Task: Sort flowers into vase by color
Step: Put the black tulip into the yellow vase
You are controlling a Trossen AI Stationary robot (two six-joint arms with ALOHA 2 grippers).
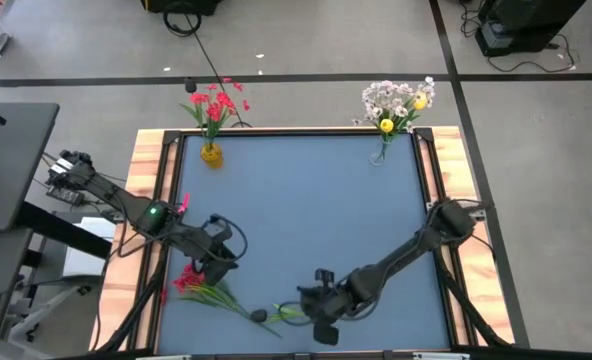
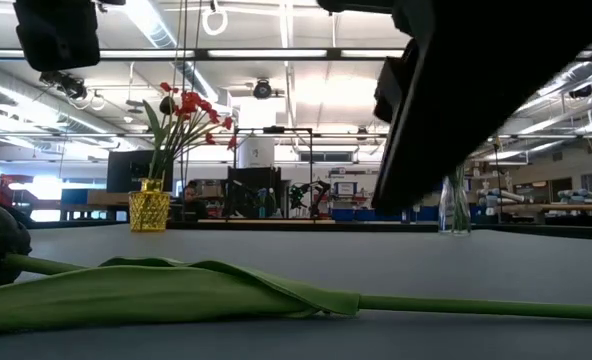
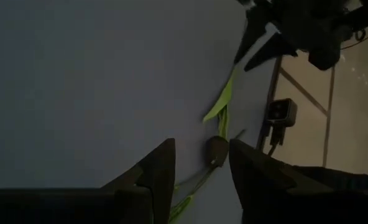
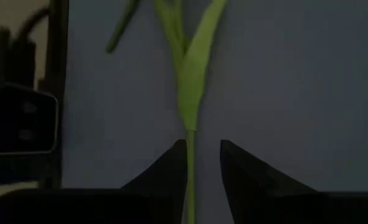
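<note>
A flower with a dark bloom (image 1: pixel 261 316) and a long green leaf (image 2: pixel 176 288) lies flat on the blue mat near the table's near edge. My right gripper (image 4: pixel 202 165) is open low over its stem (image 4: pixel 190 168), one finger on each side, pointing along the stem. A red spray (image 1: pixel 190 284) lies on the mat near the left edge. My left gripper (image 1: pixel 220 262) hovers open beside it, and its wrist view shows the dark bloom (image 3: pixel 218 149) farther off. My right gripper's fingers stand on either side of the dark-bloom flower's stem (image 4: pixel 190 155), coming from above and lying along it. The stem runs close by one finger (image 4: pixel 174 165); I cannot tell whether they touch. The flower lies flat on the mat.
At the far edge stand a yellow vase (image 1: pixel 211 154) holding red flowers (image 1: pixel 214 103) and a clear glass vase (image 1: pixel 380 152) holding white-pink and yellow blossoms (image 1: pixel 400 100). Wooden rails (image 1: pixel 148 170) border the mat. The mat's middle (image 1: pixel 306 210) is bare.
</note>
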